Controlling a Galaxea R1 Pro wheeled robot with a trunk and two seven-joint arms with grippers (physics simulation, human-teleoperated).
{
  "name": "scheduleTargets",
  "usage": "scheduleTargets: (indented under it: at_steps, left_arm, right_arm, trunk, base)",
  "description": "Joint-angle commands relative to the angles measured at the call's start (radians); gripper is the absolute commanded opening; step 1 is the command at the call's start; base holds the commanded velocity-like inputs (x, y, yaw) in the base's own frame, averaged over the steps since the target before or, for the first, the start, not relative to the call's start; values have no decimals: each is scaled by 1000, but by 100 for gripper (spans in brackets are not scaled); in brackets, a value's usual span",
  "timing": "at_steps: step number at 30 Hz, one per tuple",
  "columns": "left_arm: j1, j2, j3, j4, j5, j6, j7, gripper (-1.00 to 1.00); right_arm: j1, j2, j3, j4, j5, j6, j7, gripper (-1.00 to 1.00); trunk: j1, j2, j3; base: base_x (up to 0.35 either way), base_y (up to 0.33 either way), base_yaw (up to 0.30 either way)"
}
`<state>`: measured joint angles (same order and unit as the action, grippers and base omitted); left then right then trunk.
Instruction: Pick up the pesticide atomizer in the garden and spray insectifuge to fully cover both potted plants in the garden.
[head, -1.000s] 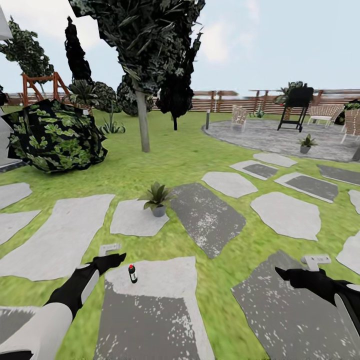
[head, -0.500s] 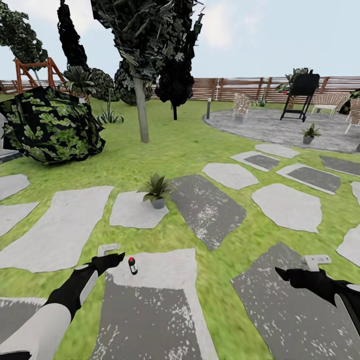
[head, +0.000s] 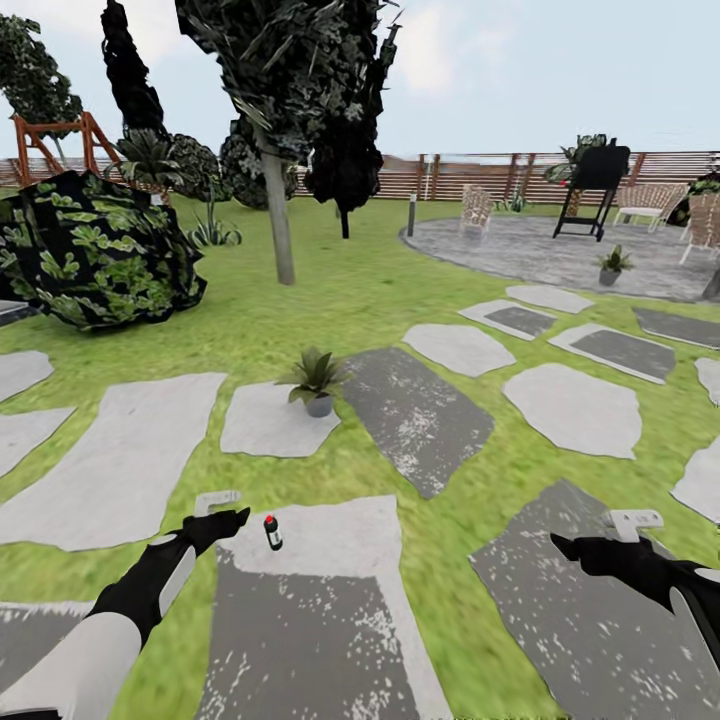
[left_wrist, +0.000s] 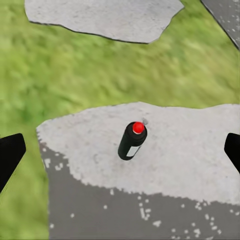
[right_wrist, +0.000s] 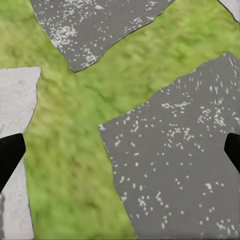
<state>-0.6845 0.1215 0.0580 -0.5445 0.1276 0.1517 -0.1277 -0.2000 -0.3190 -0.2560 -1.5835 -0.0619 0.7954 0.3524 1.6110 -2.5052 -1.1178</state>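
The pesticide atomizer (head: 272, 532) stands upright on a grey stepping stone (head: 320, 600); it is a dark bottle with a red tip. In the left wrist view the atomizer (left_wrist: 132, 141) shows between the wide-apart black fingers (left_wrist: 11, 154), a short way ahead of them. My left gripper (head: 228, 520) hovers open just left of the bottle, apart from it. My right gripper (head: 568, 546) is open above another stone, holding nothing. One potted plant (head: 317, 382) sits on a pale stone ahead. The other potted plant (head: 611, 265) stands on the round patio (head: 540, 255).
A large dark leafy shrub (head: 95, 250) lies at the left and a tree trunk (head: 278, 220) rises behind the near plant. On the patio stand a black grill (head: 592, 185) and chairs (head: 478, 210), with a wooden fence (head: 470, 175) behind. Lawn separates the stepping stones.
The whole view has shifted as the camera moved: distant trees and patio slid left, and the atomizer sits slightly higher in the picture. Both arms hold the same pose.
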Motion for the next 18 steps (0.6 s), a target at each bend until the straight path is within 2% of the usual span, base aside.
scheduleTargets:
  at_steps: [1,13,18]
  left_arm:
    - [0,0,3,-2,10,8,-5,100]
    - [0,-2,3,-2,10,7,-6,100]
    - [0,-2,2,-2,9,6,-6,100]
  right_arm:
    - [-1,0,-1,-1,-6,7,0,100]
    - [-2,0,-3,-1,-7,7,-1,100]
    - [-2,0,-4,-2,-7,7,-1,100]
  trunk:
    - [0,0,-1]
    - [0,0,-1]
    - [0,0,-1]
  base:
    - [0,286,-207]
    - [0,291,-252]
    - [0,126,-270]
